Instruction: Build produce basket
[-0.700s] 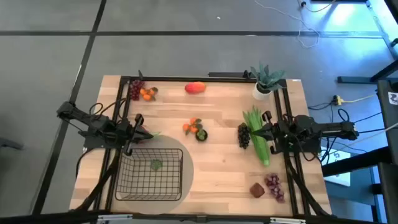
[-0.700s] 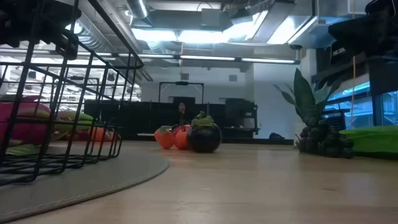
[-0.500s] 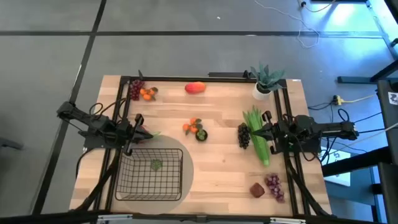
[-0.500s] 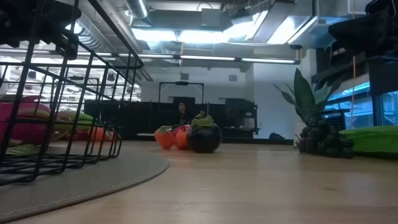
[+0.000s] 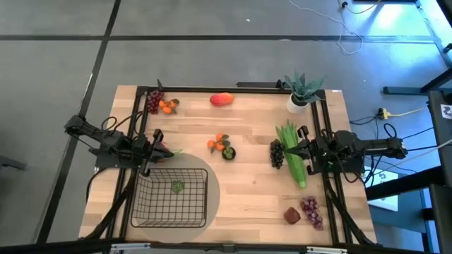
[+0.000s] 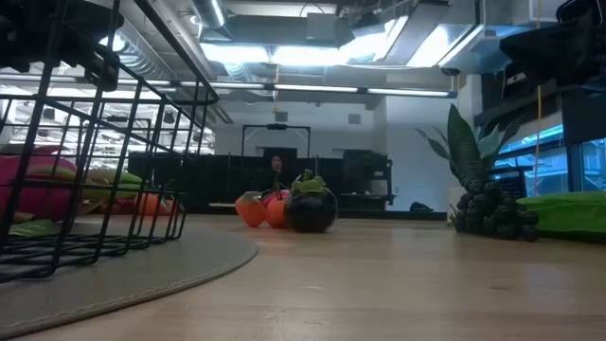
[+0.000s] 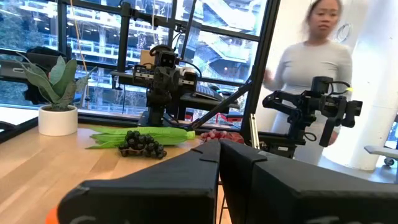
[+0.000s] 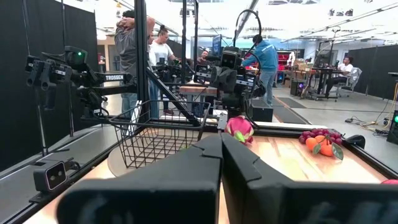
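- The black wire-mesh basket (image 5: 172, 197), shallow and roughly square, sat on a round grey mat (image 5: 212, 185) at the near left of the pale wooden table (image 5: 247, 197); one small green piece (image 5: 176, 187) lay inside it.
- To the right of the basket, well apart, a dark red fruit (image 5: 292, 215) and a red-purple grape bunch (image 5: 311, 211) lay side by side.
- The left gripper (image 5: 158, 150) hung just beyond the basket's far edge, fingers together, a pink dragon fruit (image 8: 239, 127) beside it.
- Farther from the basket, small oranges (image 5: 218, 143) touched a dark round fruit (image 5: 228, 152); right of these lay a dark grape bunch (image 5: 276, 154) against long green leafy stalks (image 5: 292, 153).
- The right gripper (image 5: 292, 151) was over those stalks, fingers together, holding nothing.
- Farthest from the basket lay a red-orange mango (image 5: 222, 99), more grapes and oranges (image 5: 161, 104), and a spiky plant in a white pot (image 5: 302, 92).
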Motion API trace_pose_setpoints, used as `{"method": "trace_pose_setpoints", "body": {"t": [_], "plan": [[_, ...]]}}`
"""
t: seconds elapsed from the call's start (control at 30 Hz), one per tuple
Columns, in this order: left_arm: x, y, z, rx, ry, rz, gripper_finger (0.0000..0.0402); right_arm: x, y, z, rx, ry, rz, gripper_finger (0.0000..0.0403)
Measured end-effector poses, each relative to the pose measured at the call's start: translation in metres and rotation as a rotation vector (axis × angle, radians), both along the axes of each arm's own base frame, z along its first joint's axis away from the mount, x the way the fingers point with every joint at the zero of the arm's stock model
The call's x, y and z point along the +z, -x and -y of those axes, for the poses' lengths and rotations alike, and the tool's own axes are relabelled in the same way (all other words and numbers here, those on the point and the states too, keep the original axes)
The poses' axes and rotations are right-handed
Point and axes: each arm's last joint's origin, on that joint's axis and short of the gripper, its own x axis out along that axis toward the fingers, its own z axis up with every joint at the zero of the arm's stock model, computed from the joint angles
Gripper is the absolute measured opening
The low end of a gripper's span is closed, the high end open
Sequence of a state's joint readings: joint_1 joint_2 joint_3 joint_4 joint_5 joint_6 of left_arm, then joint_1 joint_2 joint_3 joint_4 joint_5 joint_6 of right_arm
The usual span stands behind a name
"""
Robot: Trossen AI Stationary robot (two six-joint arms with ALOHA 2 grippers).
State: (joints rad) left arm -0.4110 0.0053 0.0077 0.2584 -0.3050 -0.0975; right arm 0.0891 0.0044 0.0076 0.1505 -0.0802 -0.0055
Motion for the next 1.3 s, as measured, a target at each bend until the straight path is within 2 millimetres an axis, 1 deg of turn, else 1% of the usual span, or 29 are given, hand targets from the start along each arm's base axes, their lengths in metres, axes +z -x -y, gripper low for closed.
{"method": "trace_pose_setpoints", "body": {"t": [0.83, 0.97, 1.13, 1.3], "plan": [[0.000, 0.000, 0.000, 0.000, 0.000, 0.000, 0.0000, 0.000, 0.000, 0.000, 0.000, -0.001, 0.003, 0.0000], [0.000, 0.000, 0.000, 0.000, 0.000, 0.000, 0.0000, 0.002, 0.000, 0.000, 0.005, -0.033, 0.013, 0.0000], [0.000, 0.000, 0.000, 0.001, 0.000, 0.000, 0.0000, 0.003, 0.001, -0.001, 0.025, -0.012, 0.019, 0.0000], [0.000, 0.000, 0.000, 0.000, 0.000, 0.000, 0.0000, 0.011, 0.003, -0.001, 0.038, 0.012, -0.042, 0.0000]]}}
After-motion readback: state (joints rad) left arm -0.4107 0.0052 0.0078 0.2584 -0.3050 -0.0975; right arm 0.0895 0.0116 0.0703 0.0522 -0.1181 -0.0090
